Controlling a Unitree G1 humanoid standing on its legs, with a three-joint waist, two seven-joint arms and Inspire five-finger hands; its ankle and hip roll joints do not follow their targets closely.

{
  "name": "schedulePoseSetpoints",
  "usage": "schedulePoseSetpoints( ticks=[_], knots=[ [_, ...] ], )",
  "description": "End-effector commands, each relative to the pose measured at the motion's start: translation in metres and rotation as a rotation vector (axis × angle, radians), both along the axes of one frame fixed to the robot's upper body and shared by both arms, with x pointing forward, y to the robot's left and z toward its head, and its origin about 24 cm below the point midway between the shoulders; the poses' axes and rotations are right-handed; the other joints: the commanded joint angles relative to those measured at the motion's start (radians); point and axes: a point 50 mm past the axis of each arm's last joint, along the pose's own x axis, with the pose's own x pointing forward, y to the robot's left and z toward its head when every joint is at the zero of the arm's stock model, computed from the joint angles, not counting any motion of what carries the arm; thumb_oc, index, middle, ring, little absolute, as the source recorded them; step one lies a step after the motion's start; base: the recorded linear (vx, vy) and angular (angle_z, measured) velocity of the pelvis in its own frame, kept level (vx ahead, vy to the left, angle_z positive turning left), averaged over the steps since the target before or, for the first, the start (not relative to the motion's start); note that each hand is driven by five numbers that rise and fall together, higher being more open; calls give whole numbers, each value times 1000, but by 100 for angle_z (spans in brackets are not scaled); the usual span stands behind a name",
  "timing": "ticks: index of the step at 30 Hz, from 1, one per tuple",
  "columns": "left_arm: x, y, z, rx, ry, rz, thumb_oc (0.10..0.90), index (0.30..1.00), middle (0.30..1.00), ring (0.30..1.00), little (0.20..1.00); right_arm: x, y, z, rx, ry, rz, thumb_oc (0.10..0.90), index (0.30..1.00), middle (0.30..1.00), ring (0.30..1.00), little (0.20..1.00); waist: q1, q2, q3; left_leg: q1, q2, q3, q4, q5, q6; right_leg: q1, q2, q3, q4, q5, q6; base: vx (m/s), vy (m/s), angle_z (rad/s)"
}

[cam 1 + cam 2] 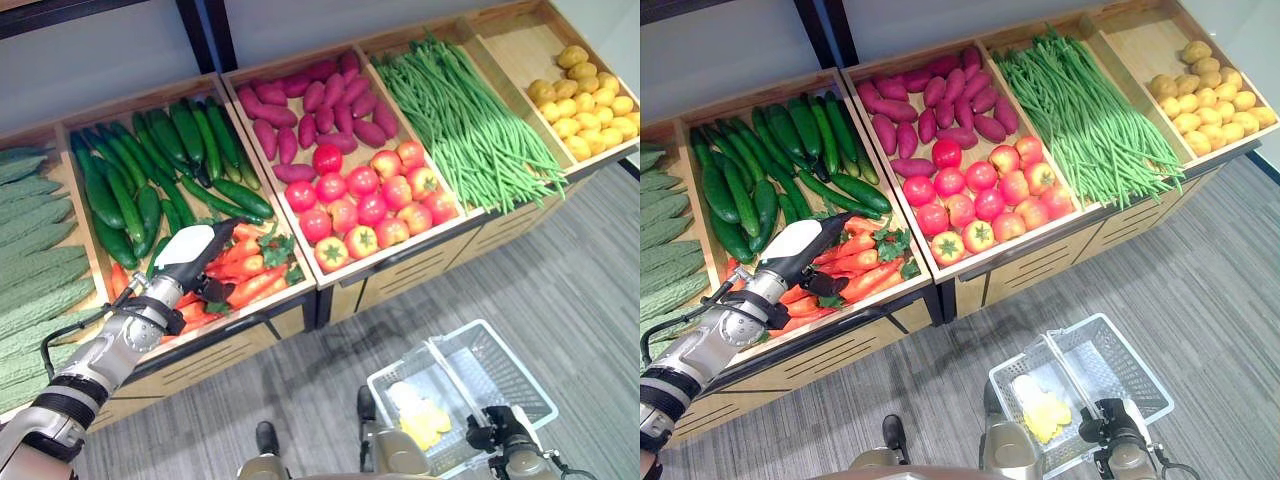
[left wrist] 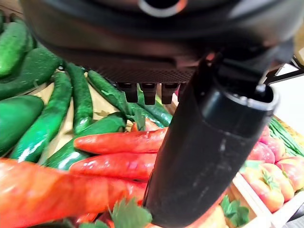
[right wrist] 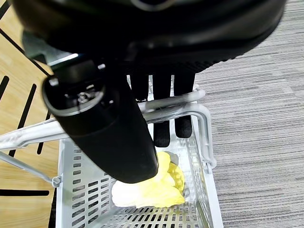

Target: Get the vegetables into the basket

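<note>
While our left robot hand [image 1: 192,252] hovers over the carrots [image 1: 245,275] with fingers relaxed and holding nothing, we judge a pick is starting; next it must close on one. Our right robot hand [image 3: 161,102] is curled round the handle [image 3: 178,107] of the basket [image 1: 515,385]. We cannot identify the yellow item [image 3: 159,187] inside.

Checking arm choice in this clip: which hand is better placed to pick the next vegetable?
Left. The left hand hovers open over the carrots in the crate, while the right hand is curled round the basket's handle.
</note>
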Motion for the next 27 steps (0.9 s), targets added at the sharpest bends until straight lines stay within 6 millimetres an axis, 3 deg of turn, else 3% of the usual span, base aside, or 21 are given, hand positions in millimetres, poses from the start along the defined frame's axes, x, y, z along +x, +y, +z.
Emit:
schedulePoseSetpoints(
  ticks=[1, 4, 5, 9, 17, 24, 27],
  knots=[
    [29, -1, 65, -24, -239, -8, 900, 1000, 1000, 1000, 1000, 28, -26, 26, -114, -116, 42, 400, 300, 300, 300, 300, -10, -31, -21, 8, 17, 18, 2, -28, -20, 65, -94, -35, 11, -76, 132, 14, 12, -13],
    [34, 0, 59, -10, -232, 23, 900, 1000, 1000, 1000, 1000, 31, -25, 27, -119, -124, 45, 400, 300, 300, 300, 300, -17, -29, -14, 5, 18, 25, 2, -26, -21, 57, -91, -29, 12, -75, 132, 0, 11, -12],
    [36, 0, 51, 34, -201, 29, 400, 300, 300, 300, 300, 33, -25, 28, -124, -129, 42, 400, 300, 300, 300, 300, -22, -28, -9, 6, 19, 30, 2, -27, -22, 51, -90, -21, 11, -73, 132, 8, 14, -10],
    [34, 8, 33, 101, -116, 50, 400, 300, 300, 300, 300, 32, -26, 28, -128, -126, 49, 400, 300, 300, 300, 300, -28, -27, -8, 14, 19, 42, 2, -29, -23, 52, -88, -11, 10, -73, 132, 13, 9, -7],
    [28, 20, 18, 90, -84, 121, 400, 300, 300, 300, 300, 27, -26, 26, -126, -116, 43, 400, 300, 300, 300, 300, -28, -27, -13, 32, 19, 46, 2, -36, -24, 70, -87, -12, 6, -79, 131, 10, 2, -3],
    [27, 22, 43, 64, -272, 162, 400, 300, 300, 300, 300, 22, -22, 22, -124, -111, 37, 400, 300, 300, 300, 300, -17, -29, -27, 46, 16, 33, 2, -44, -22, 99, -92, -30, 6, -88, 132, 1, -1, 1],
    [22, 17, 70, 12, -448, 161, 400, 300, 300, 300, 300, 18, -18, 18, -114, -98, 28, 400, 300, 300, 300, 300, -5, -31, -41, 56, 13, 24, 2, -50, -21, 121, -98, -43, 6, -94, 131, 5, 1, 6]
  ],
)
